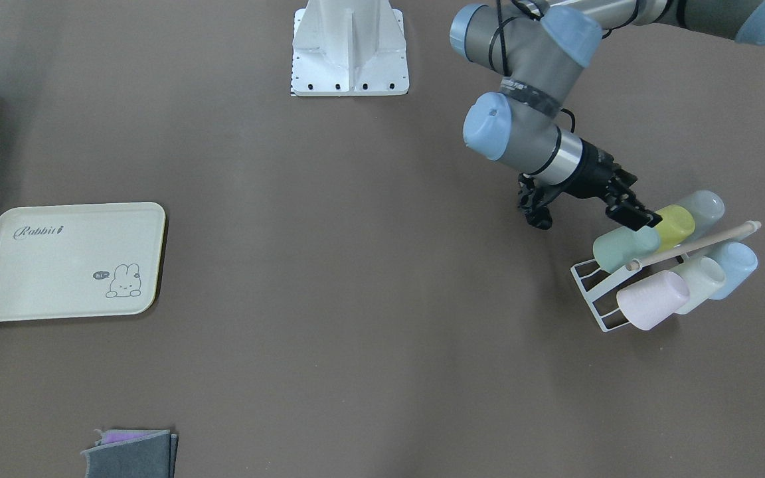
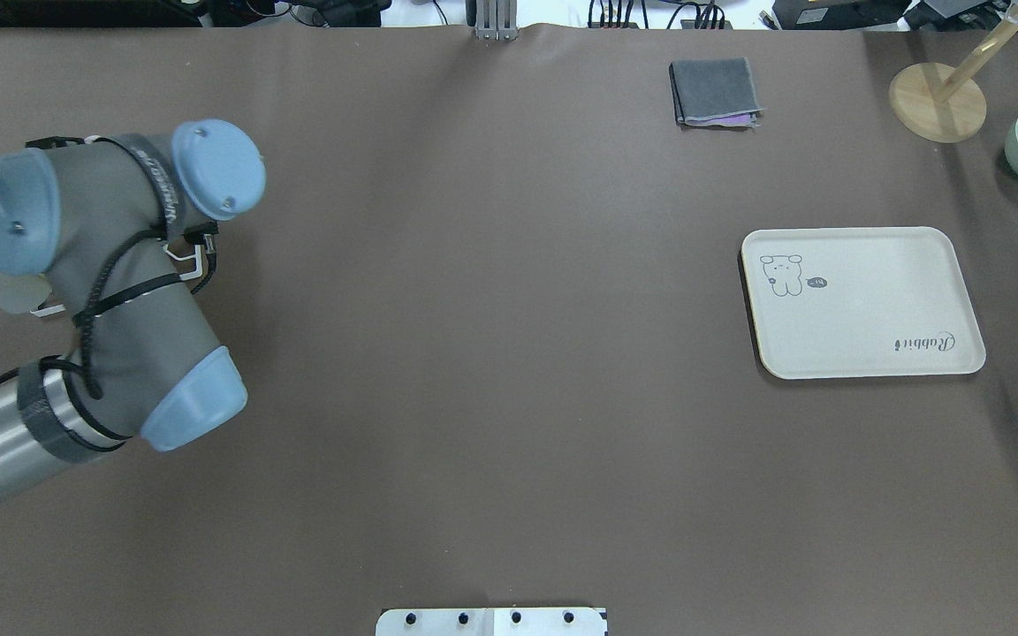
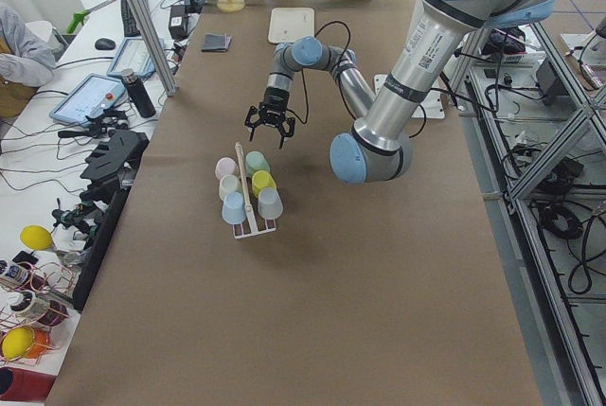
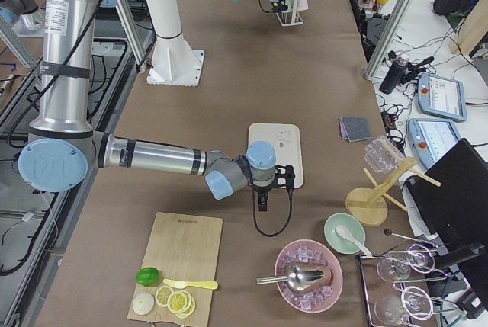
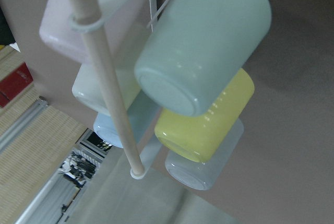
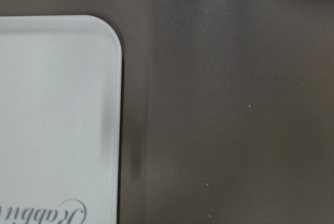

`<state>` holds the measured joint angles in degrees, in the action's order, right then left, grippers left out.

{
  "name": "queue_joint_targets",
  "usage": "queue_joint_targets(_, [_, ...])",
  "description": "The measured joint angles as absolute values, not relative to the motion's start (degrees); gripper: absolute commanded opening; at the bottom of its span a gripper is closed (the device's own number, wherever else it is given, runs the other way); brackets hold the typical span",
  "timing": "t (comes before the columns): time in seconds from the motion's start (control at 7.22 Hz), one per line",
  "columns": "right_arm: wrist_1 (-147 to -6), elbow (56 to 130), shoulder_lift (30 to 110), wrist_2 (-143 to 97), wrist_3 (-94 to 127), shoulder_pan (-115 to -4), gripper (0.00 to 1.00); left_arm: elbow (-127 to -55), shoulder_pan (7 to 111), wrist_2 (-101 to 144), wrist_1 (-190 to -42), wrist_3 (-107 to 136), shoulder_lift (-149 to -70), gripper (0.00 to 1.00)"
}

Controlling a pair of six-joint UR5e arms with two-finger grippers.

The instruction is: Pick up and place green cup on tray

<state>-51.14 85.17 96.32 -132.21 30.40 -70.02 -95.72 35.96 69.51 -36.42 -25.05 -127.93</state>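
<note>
Exterior front-facing: green cup (image 1: pixel 623 249) is standing upside down in the rack (image 1: pixel 588 282), at the end of a row, just beside the yellow cup (image 1: pixel 675 226).
Rack: is holding six cups, three on each side of a wooden rod (image 1: pixel 694 243).
Left claw (image 3: pixel 271 132): is hanging spread wide, close over the green cup, gripping nothing.
Overhead exterior: left arm (image 2: pixel 120 291) is hiding the rack and the claw.
Left wrist-mounted: is showing the green cup's base close up.
Tray (image 1: pixel 57 265): is lying well apart from the rack.
Right claw (image 4: pixel 280 180): is hovering at the tray's end; it is standing wide open.
</note>
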Motion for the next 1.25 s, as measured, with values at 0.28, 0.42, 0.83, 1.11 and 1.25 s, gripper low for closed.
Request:
queue_joint_targets(0.28, [-46.22,79.51,91.14,-132.3,33.93,-69.74,0.9,-90.84,34.58,67.75,-39.31,-31.54,-129.41,0.98])
queue_joint_targets(0.42, [-45.57,77.27,88.52,-132.46,36.49,-69.6,0.9,-89.27,34.0,65.59,-39.49,-33.52,-129.86,0.98])
queue_joint_targets(0.83, [-45.27,74.49,86.12,-133.87,40.15,-67.48,0.88,-85.76,31.44,59.17,-38.65,-34.28,-130.15,0.98])
queue_joint_targets(1.11, [-45.43,74.02,85.84,-135.36,40.53,-65.63,0.86,-82.8,28.95,58.37,-37.45,-30.51,-129.97,0.98])
queue_joint_targets(1.25, [-45.47,74.02,85.69,-135.69,40.81,-65.1,0.81,-81.91,28.29,56.33,-36.59,-28.75,-129.72,0.98])
